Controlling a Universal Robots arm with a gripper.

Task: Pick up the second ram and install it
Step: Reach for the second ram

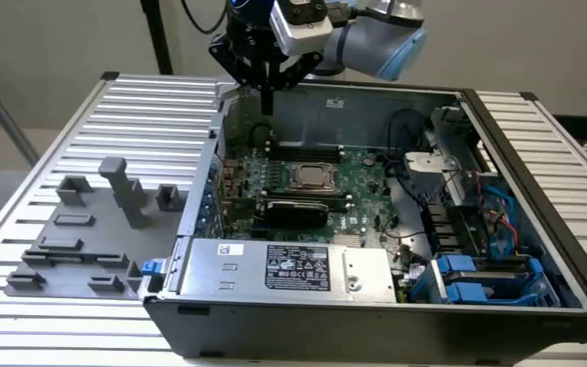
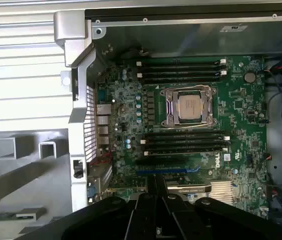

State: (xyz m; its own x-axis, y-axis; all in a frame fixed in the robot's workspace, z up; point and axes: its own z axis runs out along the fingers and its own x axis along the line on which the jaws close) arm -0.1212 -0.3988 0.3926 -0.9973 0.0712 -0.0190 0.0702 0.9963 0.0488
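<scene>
My gripper (image 1: pixel 268 98) hangs over the back left corner of the open computer case (image 1: pixel 538 191), well above the motherboard (image 1: pixel 360 172). Its dark fingers (image 2: pixel 148 200) come together to a narrow tip, shut, and I see nothing held between them. In the wrist view a thin green strip (image 2: pixel 11 216), which looks like the second ram, lies on the grey fixture outside the case. The silver CPU (image 2: pixel 189 106) sits mid-board with long black memory slots (image 2: pixel 180 70) on one side of it and more slots (image 2: pixel 185 142) on the other.
A grey fixture (image 1: pixel 79 237) with upright posts and pockets stands on the ribbed table at the exterior view's left. Inside the case are a power supply (image 1: pixel 293 267), a black expansion card (image 1: pixel 293 210), cables and blue drive bays (image 1: pixel 488 279).
</scene>
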